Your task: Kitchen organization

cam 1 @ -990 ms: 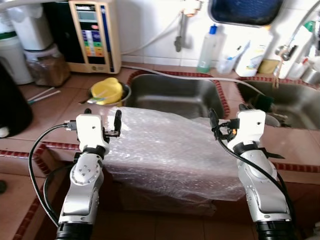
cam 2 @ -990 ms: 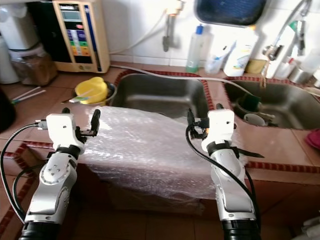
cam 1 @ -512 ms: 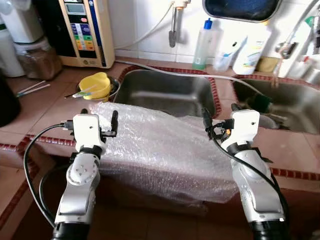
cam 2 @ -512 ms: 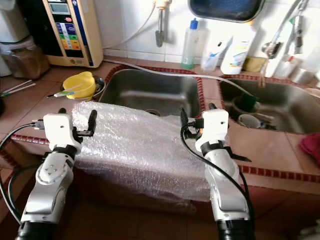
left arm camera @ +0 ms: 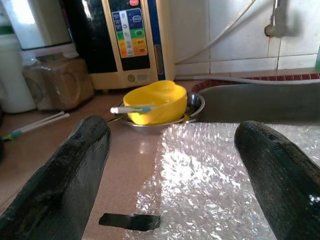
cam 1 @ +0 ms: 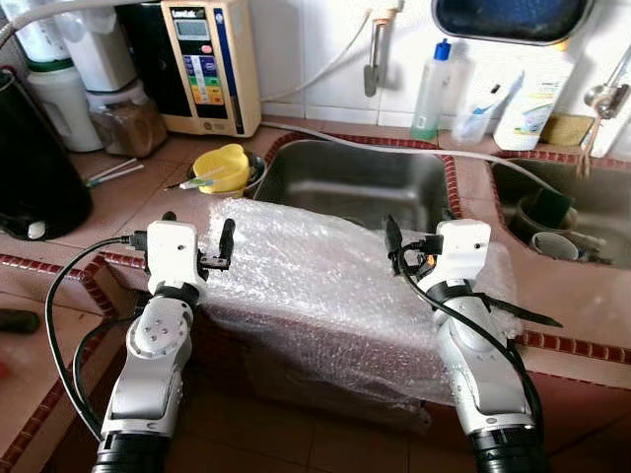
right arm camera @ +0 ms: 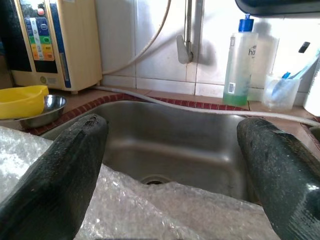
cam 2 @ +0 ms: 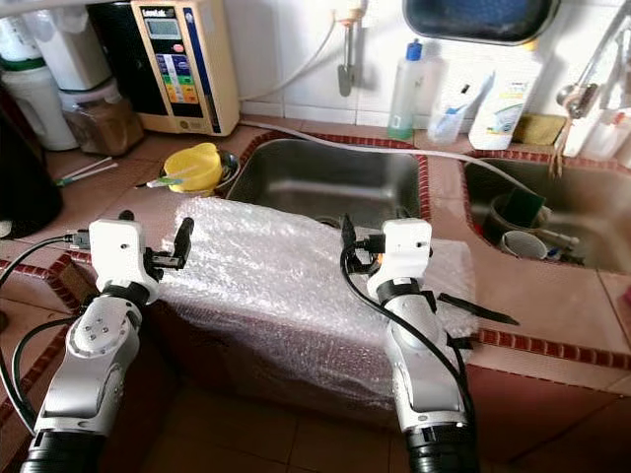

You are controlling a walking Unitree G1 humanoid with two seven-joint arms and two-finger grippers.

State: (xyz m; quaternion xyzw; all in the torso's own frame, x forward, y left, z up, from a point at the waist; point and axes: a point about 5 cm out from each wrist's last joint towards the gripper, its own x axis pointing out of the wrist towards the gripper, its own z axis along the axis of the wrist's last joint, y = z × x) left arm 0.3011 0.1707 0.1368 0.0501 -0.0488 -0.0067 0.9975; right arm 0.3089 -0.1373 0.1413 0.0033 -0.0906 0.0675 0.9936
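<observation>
This is a home kitchen. A stainless double sink (cam 1: 355, 182) is set into a terracotta-tiled counter (cam 1: 118, 197) with red-brown trim, backed by a white tiled wall (cam 1: 315, 49) from which a tap (cam 1: 375, 59) hangs over the basin. Along the wall stand a bottle of dish soap (cam 1: 431, 79) and a water purifier unit (cam 1: 212, 64), and a yellow bowl (cam 1: 222, 169) sits in a steel dish near the sink, with cups (cam 1: 552, 232) in the second basin.

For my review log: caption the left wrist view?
Open left hand over bubble wrap, facing a yellow bowl in a steel dish.
</observation>
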